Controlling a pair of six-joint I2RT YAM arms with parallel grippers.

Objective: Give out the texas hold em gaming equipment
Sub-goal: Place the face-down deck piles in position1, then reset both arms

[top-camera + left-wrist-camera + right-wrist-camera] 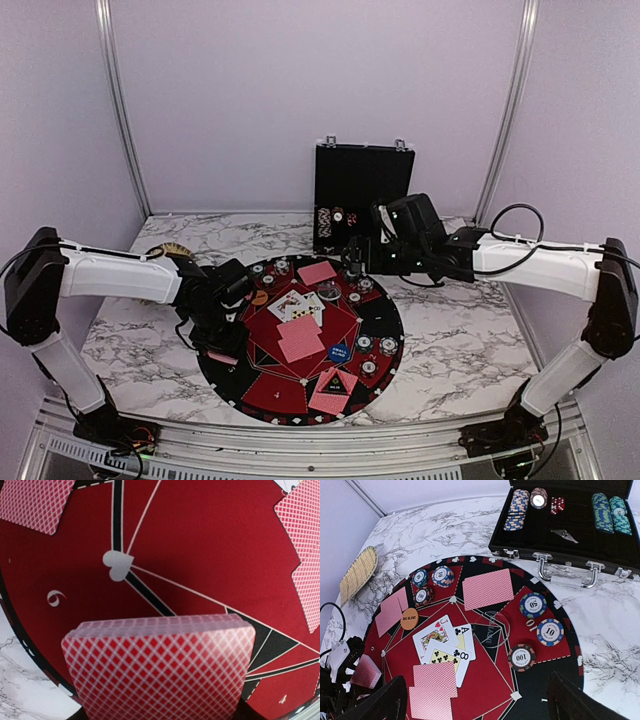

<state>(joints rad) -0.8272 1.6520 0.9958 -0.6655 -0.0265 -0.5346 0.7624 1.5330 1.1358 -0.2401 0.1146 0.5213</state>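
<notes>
Item 1: left gripper (219, 338), fingers clamped on a deck of red-backed cards (160, 675). Past the fingertips I see the red mat (200, 555).
Item 2: face-up cards (445, 645), J, A and 8, lie ahead of my right fingers (377, 702), with an orange disc (409, 619) beyond them to the left and a clear disc (490, 630) just beside them.
Item 3: 50 chip (533, 604), 10 chip (550, 631) and 100 chip (521, 657) sit ahead of the far-side finger.
Item 4: right gripper (352, 262), fingers spread wide, nothing between.
</notes>
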